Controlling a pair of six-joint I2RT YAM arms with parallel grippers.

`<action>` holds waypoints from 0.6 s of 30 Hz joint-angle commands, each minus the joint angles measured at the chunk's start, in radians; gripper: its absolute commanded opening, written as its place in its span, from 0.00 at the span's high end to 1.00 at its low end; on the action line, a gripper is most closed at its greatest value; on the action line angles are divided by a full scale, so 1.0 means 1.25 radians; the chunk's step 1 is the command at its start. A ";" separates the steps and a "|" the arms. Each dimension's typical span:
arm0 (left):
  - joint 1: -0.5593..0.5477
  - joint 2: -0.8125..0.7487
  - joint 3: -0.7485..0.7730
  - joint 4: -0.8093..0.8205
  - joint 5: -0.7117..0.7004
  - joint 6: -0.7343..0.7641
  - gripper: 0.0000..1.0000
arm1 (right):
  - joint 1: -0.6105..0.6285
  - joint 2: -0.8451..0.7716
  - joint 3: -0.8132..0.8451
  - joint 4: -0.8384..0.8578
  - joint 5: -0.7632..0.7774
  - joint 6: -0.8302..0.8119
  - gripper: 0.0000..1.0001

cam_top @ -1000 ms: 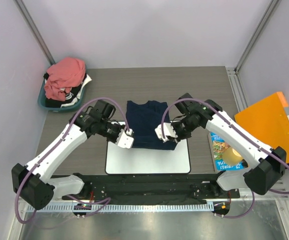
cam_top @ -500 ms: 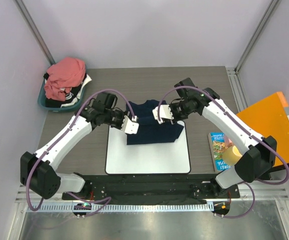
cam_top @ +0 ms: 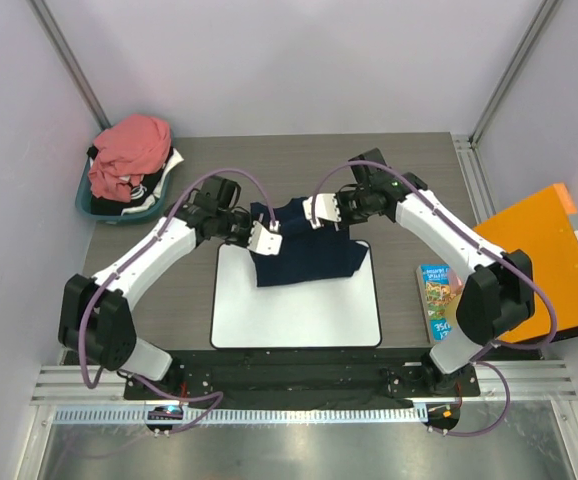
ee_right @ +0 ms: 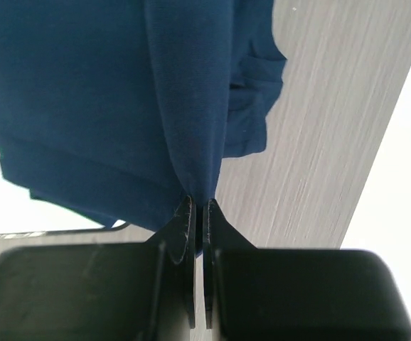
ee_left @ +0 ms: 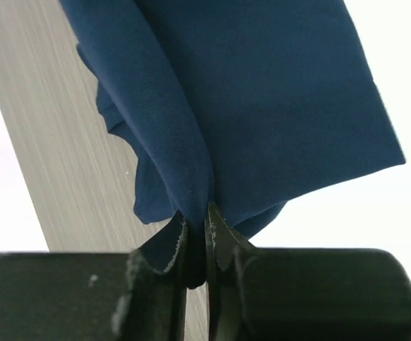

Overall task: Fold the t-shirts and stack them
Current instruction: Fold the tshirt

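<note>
The left fingers (ee_left: 223,249) and right fingers (ee_right: 218,231) each pinch tight on the navy t-shirt (cam_top: 304,255), holding its end up over the white mat (cam_top: 299,315) on the bench (cam_top: 409,160), likely to fold it over.

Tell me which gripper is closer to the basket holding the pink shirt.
Left. The left gripper grips the navy shirt on its left side, nearer the basket at far left; the right gripper grips its right side, farther away.
</note>
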 commanded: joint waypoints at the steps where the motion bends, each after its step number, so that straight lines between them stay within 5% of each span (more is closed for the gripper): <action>1: 0.022 0.038 0.038 0.028 -0.019 0.031 0.87 | -0.018 0.039 0.001 0.136 0.027 0.024 0.99; 6: 0.053 0.136 0.056 0.156 -0.057 -0.013 0.59 | -0.026 0.095 -0.010 0.256 0.058 0.085 0.85; 8: 0.054 0.165 0.025 0.385 -0.159 -0.106 0.50 | -0.026 0.099 -0.050 0.427 0.094 0.165 0.76; 10: 0.062 0.210 -0.028 0.611 -0.234 -0.148 0.39 | -0.026 0.100 -0.159 0.600 0.176 0.226 0.54; 12: 0.066 0.255 -0.067 0.747 -0.281 -0.165 0.37 | -0.014 0.110 -0.271 0.876 0.237 0.226 0.32; 14: 0.066 0.279 -0.073 0.836 -0.315 -0.165 0.38 | -0.006 0.152 -0.305 1.070 0.349 0.216 0.25; 18: 0.065 0.290 -0.057 0.874 -0.325 -0.191 0.39 | -0.003 0.207 -0.251 1.087 0.429 0.264 0.21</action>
